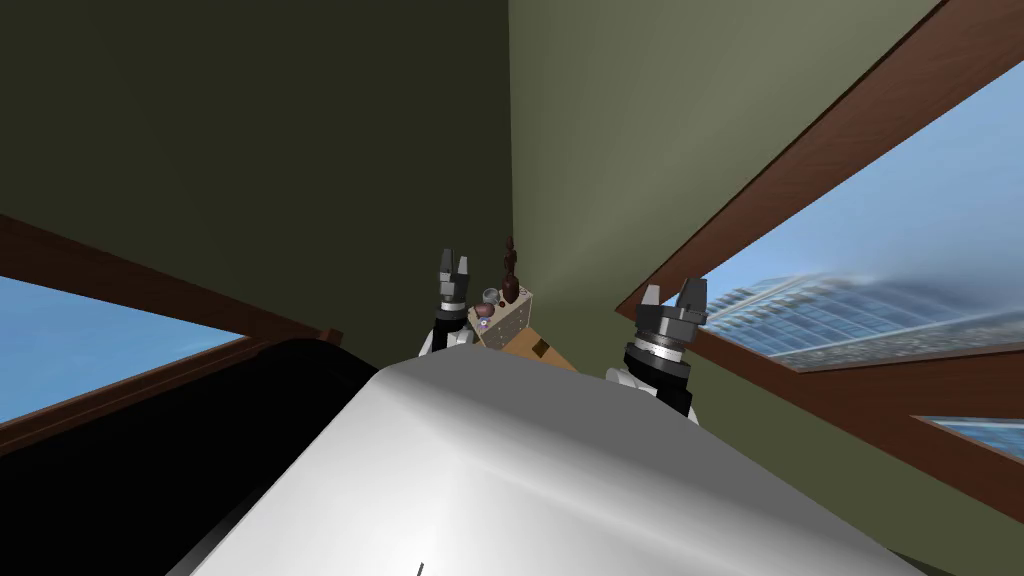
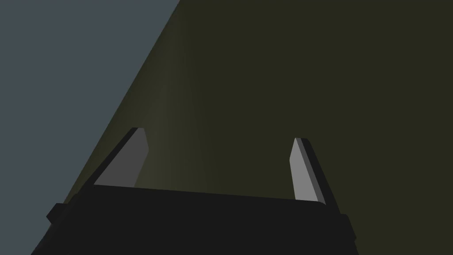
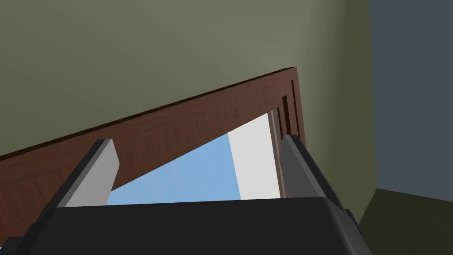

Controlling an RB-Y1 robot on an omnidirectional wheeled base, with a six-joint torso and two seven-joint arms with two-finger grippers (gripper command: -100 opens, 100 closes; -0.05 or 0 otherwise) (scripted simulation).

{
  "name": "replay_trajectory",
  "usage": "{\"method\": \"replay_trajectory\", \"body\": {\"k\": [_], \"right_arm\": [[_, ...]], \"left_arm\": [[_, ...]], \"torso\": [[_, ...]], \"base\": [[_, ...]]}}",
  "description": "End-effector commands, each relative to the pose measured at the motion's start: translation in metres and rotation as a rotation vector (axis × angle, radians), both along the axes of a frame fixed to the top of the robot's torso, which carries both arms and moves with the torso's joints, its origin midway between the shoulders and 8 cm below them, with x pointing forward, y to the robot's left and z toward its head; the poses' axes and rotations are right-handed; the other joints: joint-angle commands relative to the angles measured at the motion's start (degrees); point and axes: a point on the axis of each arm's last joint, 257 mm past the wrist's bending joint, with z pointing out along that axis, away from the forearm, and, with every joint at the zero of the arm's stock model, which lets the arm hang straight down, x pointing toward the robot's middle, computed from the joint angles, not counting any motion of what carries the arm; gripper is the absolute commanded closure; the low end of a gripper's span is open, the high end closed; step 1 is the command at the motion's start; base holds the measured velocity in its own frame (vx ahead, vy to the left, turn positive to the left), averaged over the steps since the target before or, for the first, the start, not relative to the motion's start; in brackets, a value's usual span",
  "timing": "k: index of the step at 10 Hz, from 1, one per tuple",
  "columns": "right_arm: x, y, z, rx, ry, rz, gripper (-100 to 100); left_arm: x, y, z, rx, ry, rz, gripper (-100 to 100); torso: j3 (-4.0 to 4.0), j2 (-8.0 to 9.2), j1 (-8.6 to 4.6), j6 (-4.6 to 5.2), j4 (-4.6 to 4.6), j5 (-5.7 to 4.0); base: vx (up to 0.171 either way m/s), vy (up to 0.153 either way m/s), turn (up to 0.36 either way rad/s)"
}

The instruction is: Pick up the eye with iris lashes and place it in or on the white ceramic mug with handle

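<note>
head view: left gripper (image 1: 454,257) and right gripper (image 1: 673,288) point upward, both spread.

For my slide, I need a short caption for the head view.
Left gripper and right gripper raised and open before a small beige table holding small objects in the corner.

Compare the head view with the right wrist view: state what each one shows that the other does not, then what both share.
The head view adds the left gripper, raised with jaws apart, and between the arms a light brown stand carrying a tall dark brown figure and smaller things too small to name. The right wrist view adds a close look along the right gripper: both jaws stand well apart, holding nothing. Both share the right gripper, open.
</note>
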Motion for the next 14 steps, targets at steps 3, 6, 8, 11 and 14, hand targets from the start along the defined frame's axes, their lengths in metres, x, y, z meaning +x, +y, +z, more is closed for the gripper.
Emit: {"method": "replay_trajectory", "body": {"k": [3, 6, 8, 11, 14], "right_arm": [[0.000, 0.000, 0.000, 0.000, 0.000, 0.000, 0], [0.000, 0.000, 0.000, 0.000, 0.000, 0.000, 0], [0.000, 0.000, 0.000, 0.000, 0.000, 0.000, 0], [0.000, 0.000, 0.000, 0.000, 0.000, 0.000, 0], [0.000, 0.000, 0.000, 0.000, 0.000, 0.000, 0]], "left_arm": [[0.014, -0.001, -0.023, 0.045, 0.100, -0.022, -100], [0.028, 0.002, -0.050, 0.072, 0.207, -0.034, -100], [0.038, 0.006, -0.074, 0.090, 0.298, -0.040, -100], [0.052, 0.013, -0.117, 0.121, 0.448, -0.045, -100], [0.059, 0.020, -0.149, 0.142, 0.556, -0.044, -100]], "torso": [[0.18, 0.31, -0.13, 0.00, 0.06, -0.03], [0.25, 0.43, -0.19, 0.01, 0.10, -0.04], [0.25, 0.43, -0.18, 0.00, 0.10, -0.04], [0.27, 0.47, -0.11, 0.01, 0.10, -0.02], [0.14, 0.22, -0.06, 0.01, 0.06, -0.02]], "base": [[-0.090, -0.040, 0.008], [-0.110, -0.051, -0.002], [-0.108, -0.045, -0.012], [-0.117, -0.037, -0.028], [-0.059, -0.023, -0.032]]}}
